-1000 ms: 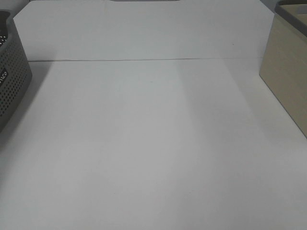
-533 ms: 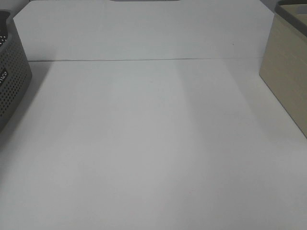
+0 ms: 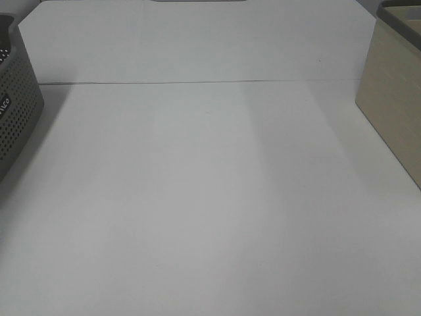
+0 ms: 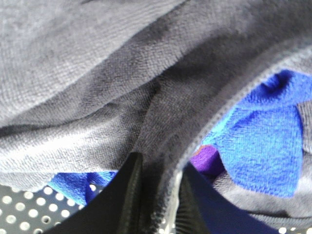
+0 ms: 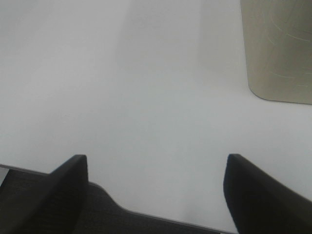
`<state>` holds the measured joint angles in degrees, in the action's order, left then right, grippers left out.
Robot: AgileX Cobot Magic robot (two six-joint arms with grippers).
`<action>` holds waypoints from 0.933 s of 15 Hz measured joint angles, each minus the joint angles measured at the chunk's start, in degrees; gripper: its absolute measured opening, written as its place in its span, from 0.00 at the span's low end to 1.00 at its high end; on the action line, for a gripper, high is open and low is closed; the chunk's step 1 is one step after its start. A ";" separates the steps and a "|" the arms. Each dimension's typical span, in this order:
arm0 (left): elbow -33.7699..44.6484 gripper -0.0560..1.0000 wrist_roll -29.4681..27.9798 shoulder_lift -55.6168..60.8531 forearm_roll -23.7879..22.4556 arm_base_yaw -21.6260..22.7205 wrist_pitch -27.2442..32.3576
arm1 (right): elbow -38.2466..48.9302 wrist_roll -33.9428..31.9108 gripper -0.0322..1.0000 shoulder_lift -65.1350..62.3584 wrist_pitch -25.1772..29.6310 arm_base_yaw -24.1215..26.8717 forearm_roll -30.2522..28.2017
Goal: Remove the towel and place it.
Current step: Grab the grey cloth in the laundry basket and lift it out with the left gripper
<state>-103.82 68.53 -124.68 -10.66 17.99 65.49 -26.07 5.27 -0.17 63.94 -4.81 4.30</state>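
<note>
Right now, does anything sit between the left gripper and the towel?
Nothing visible. The left gripper straddles a fold of the towel directly; the blue cloth lies past its hem, not between them.

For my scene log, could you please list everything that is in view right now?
table: one, white, fills the high view.
basket: one, grey perforated, table's left edge.
box: one, beige, table's right edge.
towel: one, dark charcoal, in the basket, topmost.
blue cloth: at least one, under the towel.
purple cloth: one patch, under the towel.
left hand: one, black, closed on a towel fold.
right hand: one, black, open above the table.
</note>
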 joint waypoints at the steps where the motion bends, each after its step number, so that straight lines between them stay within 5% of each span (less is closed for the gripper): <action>1: 0.00 0.19 -0.52 0.00 0.00 0.00 0.00 | 0.00 0.00 0.76 0.00 0.00 0.00 0.00; 4: 0.00 0.05 -0.92 1.03 0.06 -0.06 2.29 | 0.00 0.00 0.76 0.00 0.00 0.00 0.00; 7: -0.40 0.05 -3.67 8.94 3.72 -0.06 3.44 | 0.00 0.00 0.76 0.00 0.00 0.00 0.00; 10: -0.69 0.05 -5.96 20.23 13.64 -1.15 3.67 | 0.00 0.00 0.76 0.00 0.00 0.00 0.00; 14: -0.86 0.05 -13.81 30.02 15.47 -5.90 3.84 | 0.00 0.00 0.76 0.00 0.00 0.00 0.00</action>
<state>-104.68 54.72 -94.65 4.81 12.09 69.33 -26.07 5.27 -0.17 63.94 -4.81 4.30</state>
